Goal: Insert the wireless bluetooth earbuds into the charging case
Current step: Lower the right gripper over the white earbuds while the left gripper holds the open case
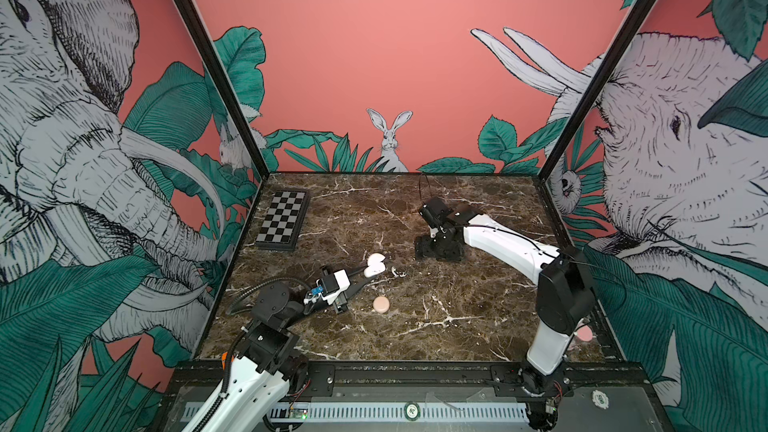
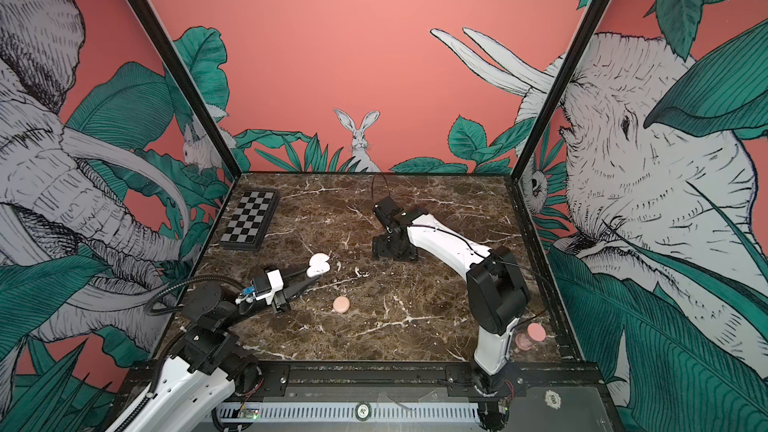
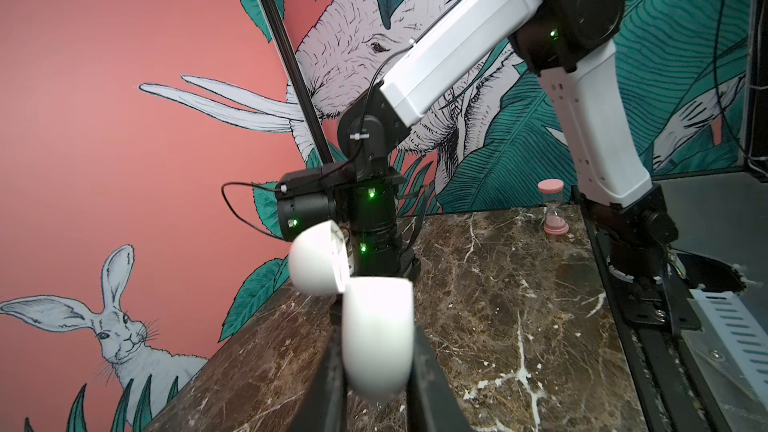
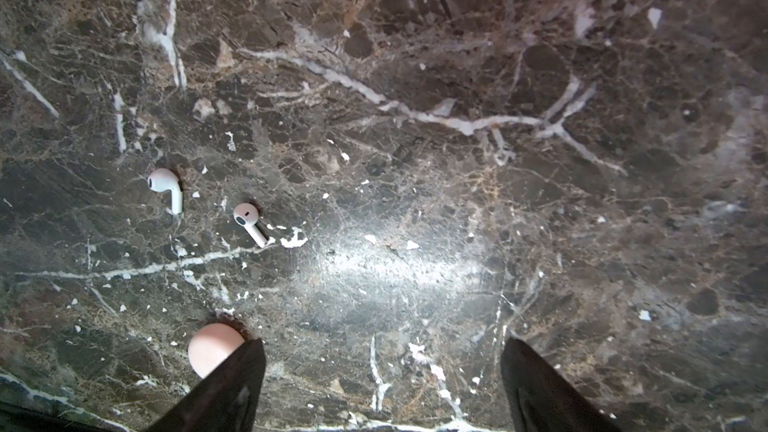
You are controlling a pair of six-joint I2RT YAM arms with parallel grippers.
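1. writing: a poker chip (image 1: pixel 600 398) on the metal ledge past the desk's (image 1: pixel 478 292) 5 o'clock corner reads "500". a 2nd chip (image 1: pixel 411 411) on the slotted rail at 6 o'clock carries a mark too small to read.
2. the left arm (image 1: pixel 245 388) comes in from the 7 o'clock edge. its forearm lies low and its wrist aims toward 2 o'clock.
3. the left jaws are clenched on the white charging case (image 3: pixel 376 338), 1 finger on each side of its body. the lid (image 3: pixel 318 259) is swung open. in both top views the case sits left of the desk's middle, with the lid at 12 o'clock of the body.
4. the right arm (image 1: pixel 557 297) rises from its base at the 5 o'clock edge to a high elbow. the white forearm slopes down toward 10 o'clock, and the wrist is bent so the right jaws point straight down at the marble.
5. the right jaws stand released and wide apart, with only bare desk between them.
6. the 2 earbuds (image 4: pixel 166 187) (image 4: pixel 248 222) lie on the desk on their sides, apart from each other. in a top view they sit just beside the case at its 3 o'clock (image 1: pixel 397 272), and the right jaws are at their 2 o'clock.
7. a pink round puck (image 1: pixel 381 304) lies at 6 o'clock of the case.
8. a chessboard (image 1: pixel 282 220) sits at the desk's 10 o'clock corner. a pink hourglass (image 3: pixel 552 211) stands at the 4 o'clock edge, partly hidden behind the right arm.
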